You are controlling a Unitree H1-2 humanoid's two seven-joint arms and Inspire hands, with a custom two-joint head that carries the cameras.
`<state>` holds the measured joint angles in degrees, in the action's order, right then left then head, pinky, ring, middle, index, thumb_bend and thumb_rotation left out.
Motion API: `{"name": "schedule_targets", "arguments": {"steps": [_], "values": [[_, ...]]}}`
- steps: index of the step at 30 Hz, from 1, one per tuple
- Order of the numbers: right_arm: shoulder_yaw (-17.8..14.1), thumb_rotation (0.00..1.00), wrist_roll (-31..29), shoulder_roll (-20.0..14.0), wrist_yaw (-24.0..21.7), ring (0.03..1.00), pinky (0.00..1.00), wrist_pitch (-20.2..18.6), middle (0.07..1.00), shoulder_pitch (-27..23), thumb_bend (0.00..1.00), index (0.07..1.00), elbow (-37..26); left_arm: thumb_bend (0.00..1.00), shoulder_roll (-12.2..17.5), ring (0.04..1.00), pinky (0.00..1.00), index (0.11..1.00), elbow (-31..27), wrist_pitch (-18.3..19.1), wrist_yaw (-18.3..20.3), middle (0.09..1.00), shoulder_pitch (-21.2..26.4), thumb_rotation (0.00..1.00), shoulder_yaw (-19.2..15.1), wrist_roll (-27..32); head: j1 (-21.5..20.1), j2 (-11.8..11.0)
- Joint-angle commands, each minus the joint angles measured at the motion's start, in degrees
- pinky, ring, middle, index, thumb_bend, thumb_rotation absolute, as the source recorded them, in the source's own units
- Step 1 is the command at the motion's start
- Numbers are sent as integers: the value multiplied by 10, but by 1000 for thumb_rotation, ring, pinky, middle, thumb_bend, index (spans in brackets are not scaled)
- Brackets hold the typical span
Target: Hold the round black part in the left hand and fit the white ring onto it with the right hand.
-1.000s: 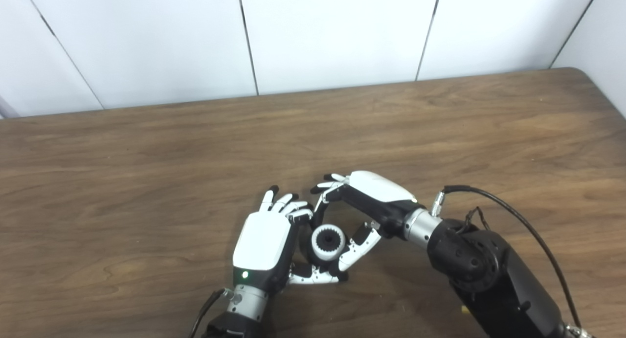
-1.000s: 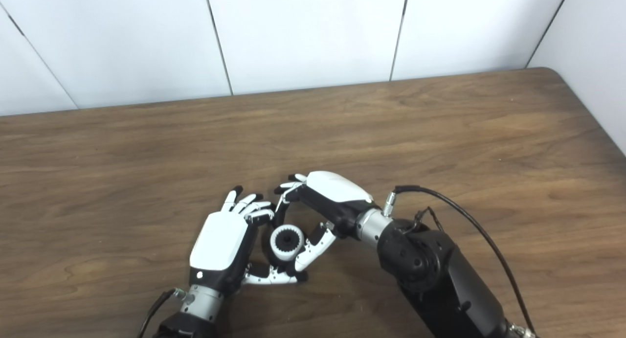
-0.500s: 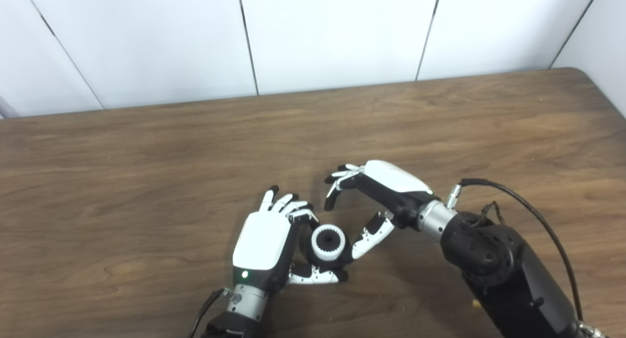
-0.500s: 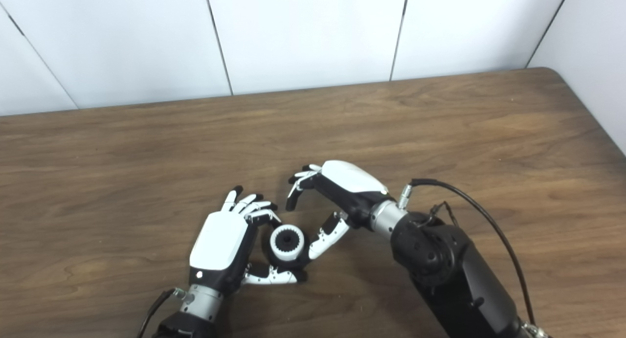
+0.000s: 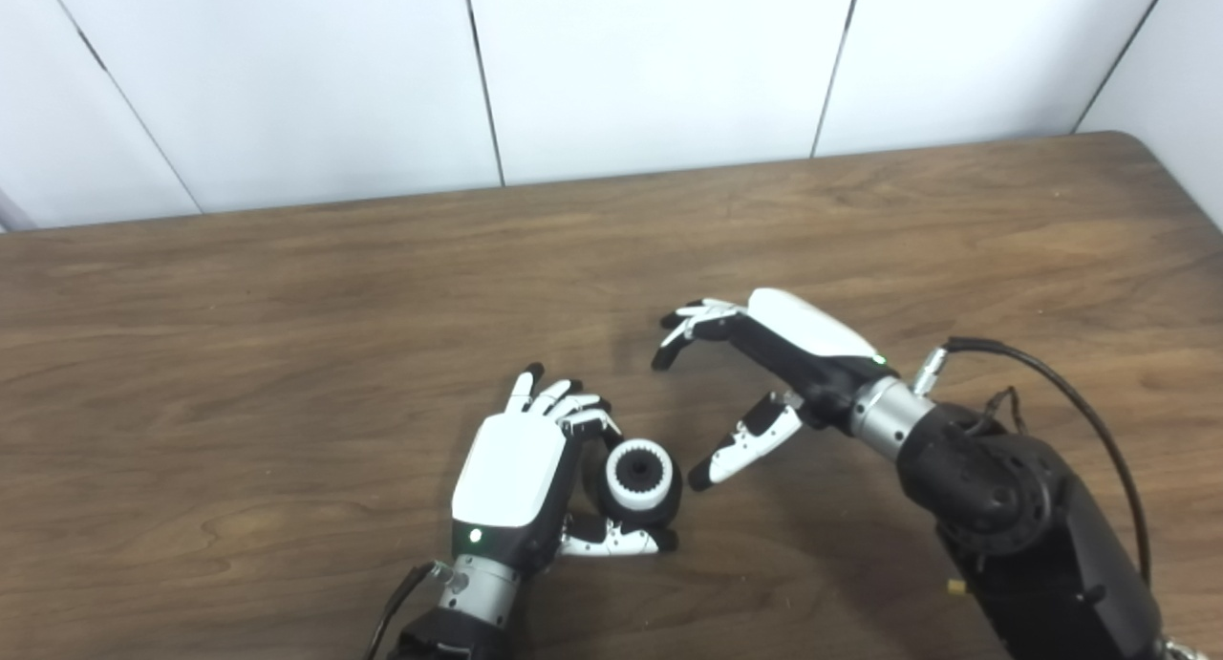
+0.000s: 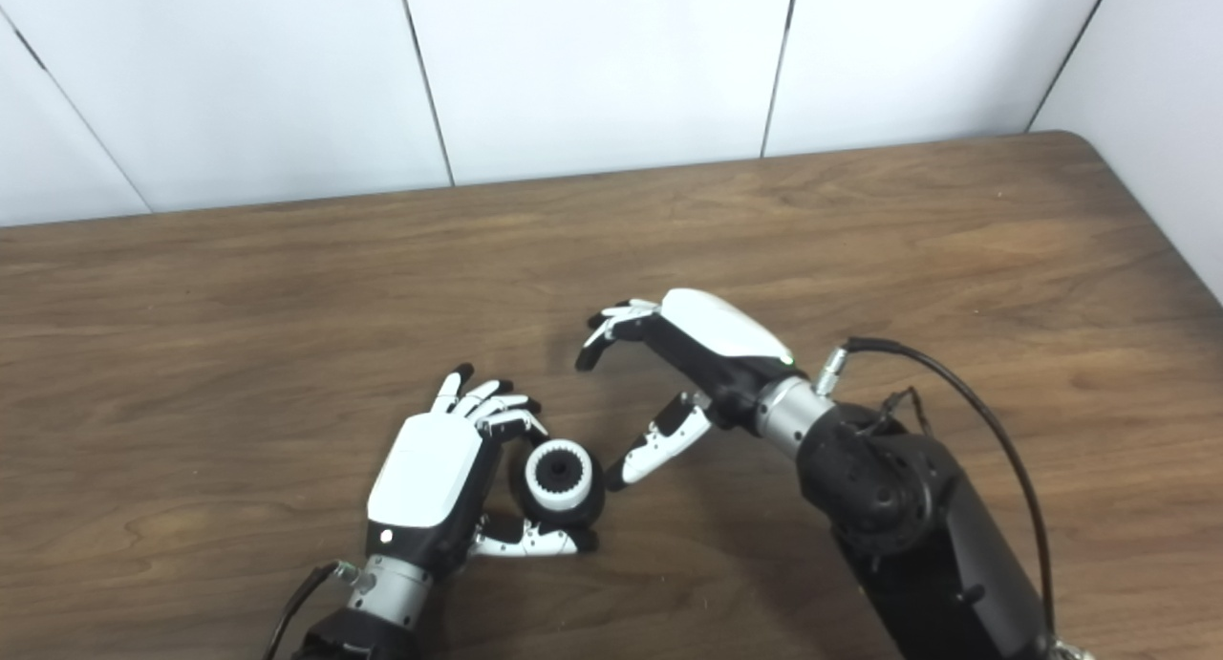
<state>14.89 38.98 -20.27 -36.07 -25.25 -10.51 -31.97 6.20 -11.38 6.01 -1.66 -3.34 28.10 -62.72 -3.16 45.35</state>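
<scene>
A humanoid robot's left hand (image 5: 511,483) cradles a round black part (image 5: 640,483) low over a wooden table (image 5: 287,335), its thumb tucked under the part's near side and one curled finger on its far side; the remaining fingers point away toward the wall. A white ring (image 5: 638,493) sits around the part like a collar. The part's black face and central bore are turned up toward the cameras, so its short axis runs roughly vertical, tipped slightly toward the robot.

The right hand (image 6: 693,369) holds nothing. It hovers just to the right of the part and apart from it, fingers curled downward and thumb stretched toward the part, a wide gap between them. The thumb tip lies near the part's right edge without touching it.

The part's underside and left flank are hidden behind the left hand, so whether it rests on the table or is lifted clear cannot be told. How fully the ring is seated is also hard to make out. The right forearm is cut off by the picture's bottom edge, a black cable (image 6: 955,402) looping from its wrist.
</scene>
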Motion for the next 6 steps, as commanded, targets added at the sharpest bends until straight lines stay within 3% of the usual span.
{"name": "schedule_targets", "arguments": {"steps": [1, 6], "values": [[-17, 242, -2, -10, 4, 939, 932, -8, 885, -7, 1000, 712, -26, 524, 10, 867, 1000, 485, -12, 0, 11, 763, -8, 60, -4, 0, -2, -1], [-41, 250, -2, -18, 0, 936, 906, -15, 895, 0, 1000, 719, -29, 523, 16, 879, 1000, 493, -21, 8, 31, 790, -10, 70, -8, -4, -6, -5]]}}
